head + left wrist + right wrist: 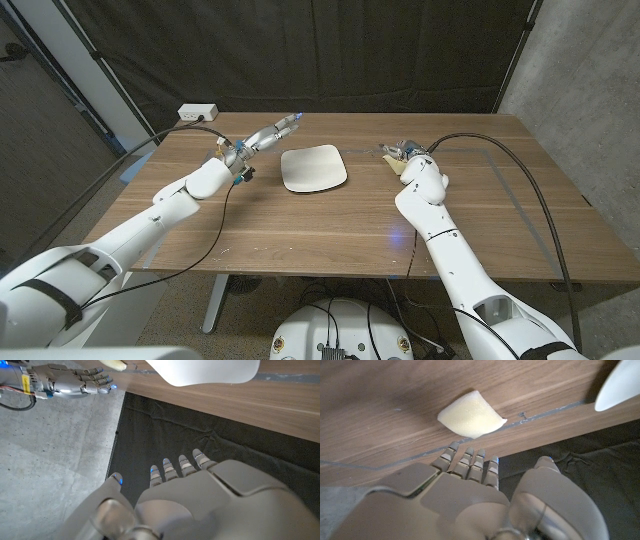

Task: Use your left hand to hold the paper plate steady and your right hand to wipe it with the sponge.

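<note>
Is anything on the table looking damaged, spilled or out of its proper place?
Nothing stands out. The paper plate lies upright and clean near the table's middle, with no spill around it. The sponge lies on the wood just ahead of the right hand, untouched. The left hand holds nothing.

White paper plate [313, 168], plain, no pattern. Pale yellow sponge [471, 416]. Brown wood-grain worktop [300, 230] with a thin grey outline at three o'clock. Silver-grey left hand [262, 139], blue-tipped. Silver-grey right hand [420, 172]. Black curtain [330, 50] at twelve o'clock.
</note>
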Tool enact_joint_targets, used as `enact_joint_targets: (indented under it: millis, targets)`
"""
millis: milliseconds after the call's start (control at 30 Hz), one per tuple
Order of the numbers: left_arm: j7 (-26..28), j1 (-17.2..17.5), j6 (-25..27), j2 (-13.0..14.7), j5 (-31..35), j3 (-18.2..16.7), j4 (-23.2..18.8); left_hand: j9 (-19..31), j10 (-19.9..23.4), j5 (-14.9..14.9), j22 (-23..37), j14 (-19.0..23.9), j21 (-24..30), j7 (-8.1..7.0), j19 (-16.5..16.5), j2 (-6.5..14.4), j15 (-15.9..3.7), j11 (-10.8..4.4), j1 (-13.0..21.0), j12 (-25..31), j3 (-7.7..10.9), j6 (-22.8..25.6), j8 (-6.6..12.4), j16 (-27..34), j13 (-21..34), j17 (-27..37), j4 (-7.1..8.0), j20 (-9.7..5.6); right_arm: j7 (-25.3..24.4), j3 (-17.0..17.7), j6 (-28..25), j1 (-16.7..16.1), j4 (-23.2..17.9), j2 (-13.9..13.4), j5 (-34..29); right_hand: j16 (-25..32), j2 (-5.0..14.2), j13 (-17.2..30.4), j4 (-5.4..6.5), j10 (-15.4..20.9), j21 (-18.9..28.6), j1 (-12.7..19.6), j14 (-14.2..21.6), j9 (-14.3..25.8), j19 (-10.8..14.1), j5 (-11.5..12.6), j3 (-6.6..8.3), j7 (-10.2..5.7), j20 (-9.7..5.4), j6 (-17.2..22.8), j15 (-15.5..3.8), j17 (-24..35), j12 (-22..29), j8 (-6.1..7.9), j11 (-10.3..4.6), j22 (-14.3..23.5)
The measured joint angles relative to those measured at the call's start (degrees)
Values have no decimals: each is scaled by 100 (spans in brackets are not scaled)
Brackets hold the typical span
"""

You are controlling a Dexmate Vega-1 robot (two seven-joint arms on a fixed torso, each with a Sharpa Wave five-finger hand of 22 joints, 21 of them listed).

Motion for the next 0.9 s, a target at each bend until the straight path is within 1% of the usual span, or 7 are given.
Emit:
enact_joint_targets:
  millis: [133,267,333,567,667,833,900]
  targets:
    - [-134,39,-34,15,-327,-32,-16,0,-41,0,0,-22,0,13,10,-1,-22,20,0,28,0,-47,0,-5,0,0,0,10,-324,228,548,-156,-123,8,461,0,153,0,92,33,0,-163,-54,-16,-38,-10,-15,-29,-42,-55,-7,-62,43,0,-16,0]
    - [-260,69,-66,29,-595,-58,-18,-10,-133,0,-16,-75,0,-37,10,-46,-13,4,45,28,0,-143,0,-22,-5,0,0,9,-658,404,1136,-268,-144,9,896,0,283,-27,160,56,0,-292,-54,-28,106,-10,10,-51,-272,-111,-7,-167,43,0,-14,-25]
    - [-349,86,-80,36,-765,-80,-18,-14,-196,0,-29,-108,0,-78,10,-45,0,8,45,28,0,-185,0,-22,-14,0,0,9,-805,496,1440,-318,-144,3,1119,0,335,-36,191,84,0,-349,-54,-28,157,-10,2,-72,-322,-132,-7,-196,43,0,-43,-27]
    - [-643,131,-101,30,-1276,-164,26,-14,-329,-26,-30,-205,0,-136,-12,-46,0,-1,45,28,-24,-301,0,-22,-14,0,-23,30,-1089,738,2404,-405,2,-6,1912,0,381,-55,357,84,56,-697,-122,-28,346,-10,-56,-95,-513,-128,-1,-281,66,40,-42,-26]
    - [-926,151,-95,4,-1704,-225,65,-14,-333,-26,-29,-205,0,-136,-12,-45,0,3,45,28,-24,-301,0,-22,-14,0,-23,30,-1143,905,2883,-421,217,8,2335,0,382,-76,384,84,56,-818,-169,-27,381,-10,-86,-104,-587,-120,1,-315,65,40,-42,-26]
    - [-1257,177,-29,-48,-2129,-324,137,-14,-359,-26,-29,-227,0,-136,-12,-45,-23,30,45,28,-24,-301,0,-22,-14,0,-23,29,-1159,1056,3521,-419,463,47,2900,0,330,-80,423,63,88,-976,-187,-54,435,-10,-129,-69,-594,-154,-18,-369,65,40,-63,-26]
    - [-1356,184,-18,-78,-2240,-377,194,-14,-359,-26,-29,-227,0,-136,-12,-45,-23,30,45,28,-24,-301,0,-22,-14,0,-23,29,-1161,1102,3788,-415,541,62,3140,0,301,-80,399,63,88,-1005,-217,-54,456,25,-167,-69,-574,-153,12,-369,65,40,-63,-26]
